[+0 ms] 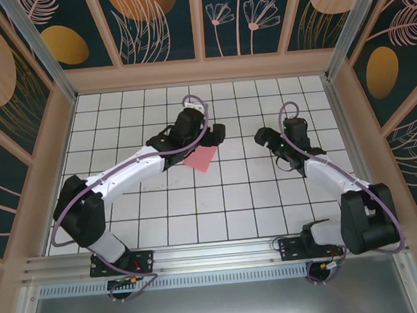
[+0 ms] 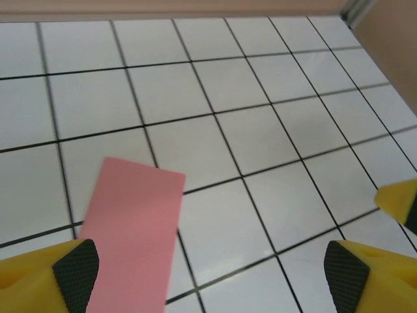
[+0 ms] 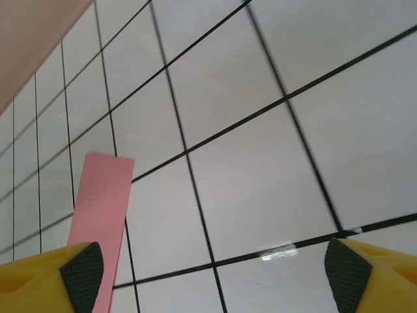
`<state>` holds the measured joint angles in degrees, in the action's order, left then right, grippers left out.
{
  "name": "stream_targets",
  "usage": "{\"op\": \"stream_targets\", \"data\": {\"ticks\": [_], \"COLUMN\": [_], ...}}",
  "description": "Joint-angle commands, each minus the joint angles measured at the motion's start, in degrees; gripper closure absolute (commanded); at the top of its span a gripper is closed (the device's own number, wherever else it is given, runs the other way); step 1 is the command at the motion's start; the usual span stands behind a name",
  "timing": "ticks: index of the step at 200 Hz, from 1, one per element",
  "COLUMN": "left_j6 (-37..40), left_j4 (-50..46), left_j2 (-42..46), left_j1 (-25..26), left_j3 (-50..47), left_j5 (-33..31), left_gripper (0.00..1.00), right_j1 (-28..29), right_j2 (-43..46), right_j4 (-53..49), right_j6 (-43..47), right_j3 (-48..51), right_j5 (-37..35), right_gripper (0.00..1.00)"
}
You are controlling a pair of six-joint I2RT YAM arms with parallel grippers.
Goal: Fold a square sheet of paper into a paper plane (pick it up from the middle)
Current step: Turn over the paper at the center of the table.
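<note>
Though thin, smooth rectangular pink paper

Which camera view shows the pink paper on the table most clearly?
The left wrist view: the pink paper is near and large, its far edge and corners sharp, though the frame cuts its near end. The top view shows it small. The right wrist view gives a narrow slanted strip.

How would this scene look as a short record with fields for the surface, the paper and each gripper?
surface: white gridded table
paper: pink paper, lying flat on the table, not held
left arm: left gripper open, close to the paper, gripping nothing
right arm: right gripper open, empty, apart from the paper
</note>
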<state>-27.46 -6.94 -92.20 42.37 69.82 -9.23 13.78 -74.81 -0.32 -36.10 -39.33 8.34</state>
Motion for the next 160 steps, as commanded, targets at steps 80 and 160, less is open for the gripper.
{"op": "stream_targets", "data": {"ticks": [80,160], "left_j6": [-16.6,-19.9], "left_j4": [9.8,11.6], "left_j2": [6.1,5.7], "left_j1": [-17.7,-22.2], "left_j3": [-21.2,-26.1], "left_j5": [9.3,11.0], "left_gripper": [0.01,0.02], "right_j1": [22.2,26.6], "right_j2": [-34.2,-53.5], "right_j4": [-1.6,-11.1], "right_j6": [2.0,6.8], "right_j3": [-30.8,-49.7], "right_j5": [4.9,9.6], "right_gripper": [0.62,0.67]}}
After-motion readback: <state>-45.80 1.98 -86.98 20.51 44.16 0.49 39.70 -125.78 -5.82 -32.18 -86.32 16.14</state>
